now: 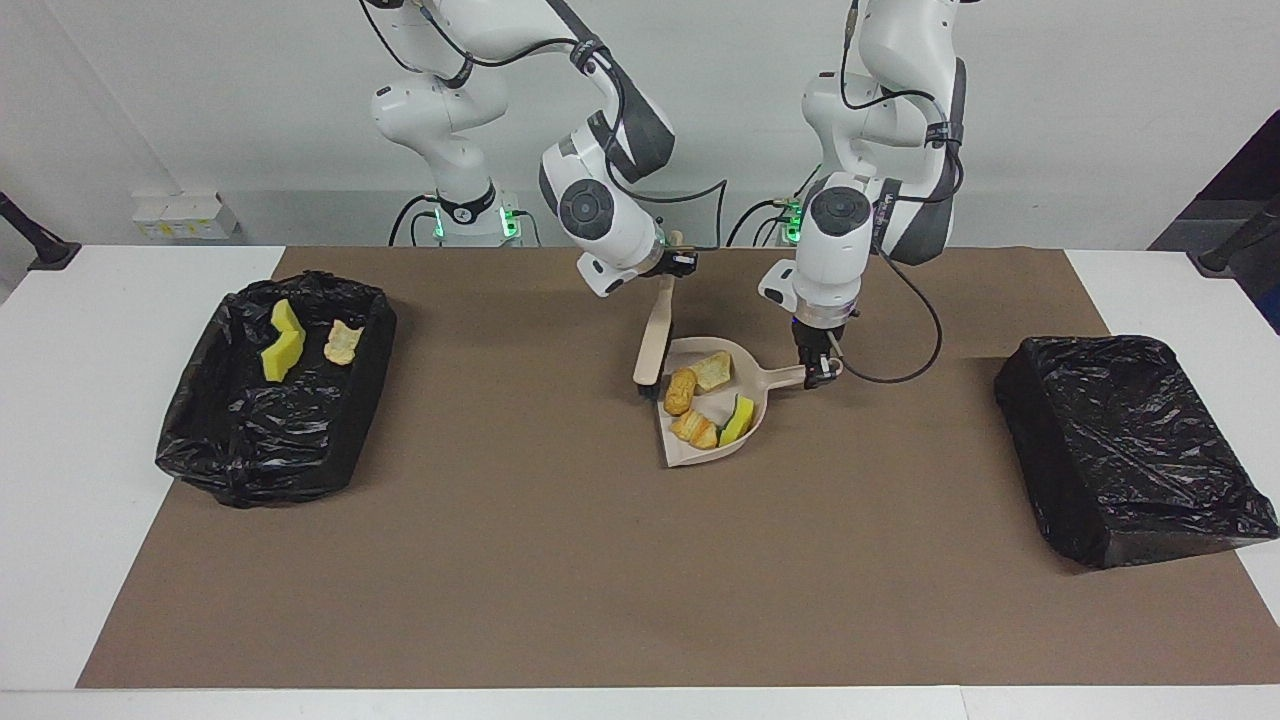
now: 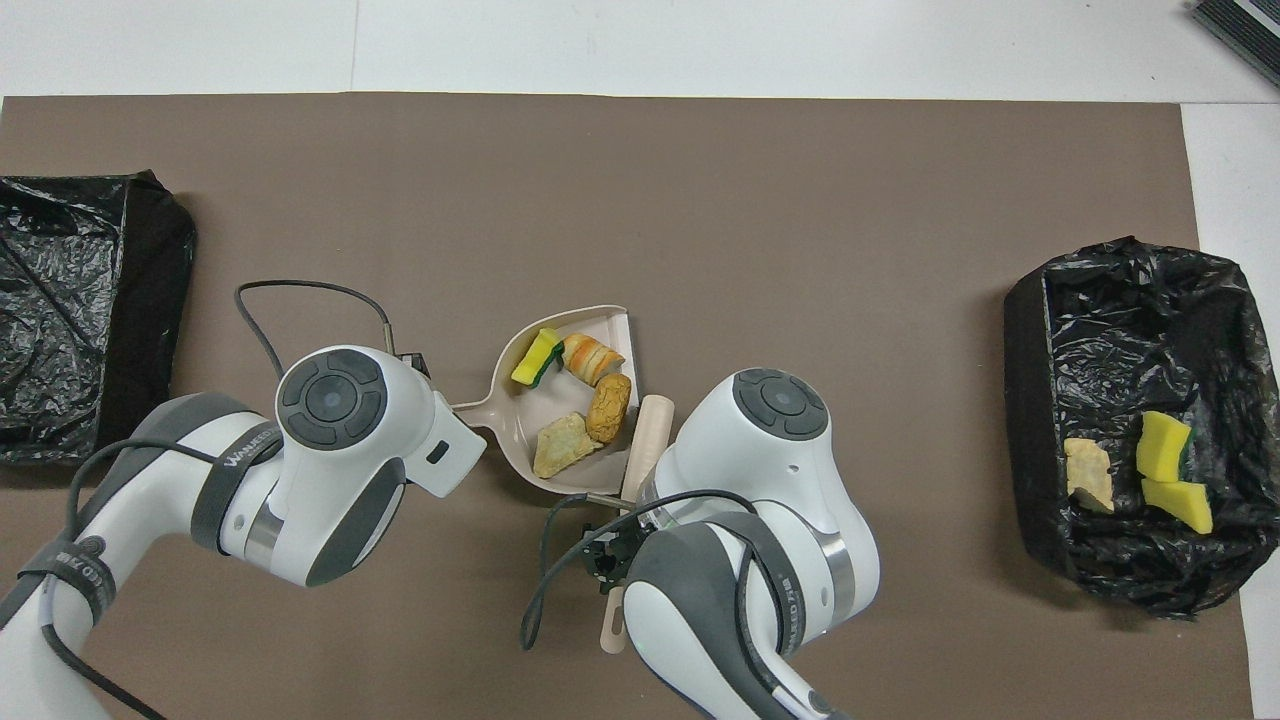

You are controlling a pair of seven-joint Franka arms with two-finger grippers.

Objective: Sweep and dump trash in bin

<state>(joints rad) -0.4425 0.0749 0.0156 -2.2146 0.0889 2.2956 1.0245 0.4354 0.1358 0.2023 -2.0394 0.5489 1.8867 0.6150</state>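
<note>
left hand (image 1: 818, 368) grips dustpan (image 1: 712, 418) handle | right hand (image 1: 668, 268) grips brush (image 1: 652, 342) | 4 scraps (image 1: 705, 398) loaded | filled bin (image 1: 275, 390) lies toward right arm's end

The left gripper (image 1: 817, 373) clasped the handle of a beige dustpan (image 1: 752, 376) holding four trash scraps (image 1: 704, 400) just below it. The right gripper (image 1: 668, 268) gripped a brush (image 1: 654, 335), its bristles at the pan's open edge.
</note>
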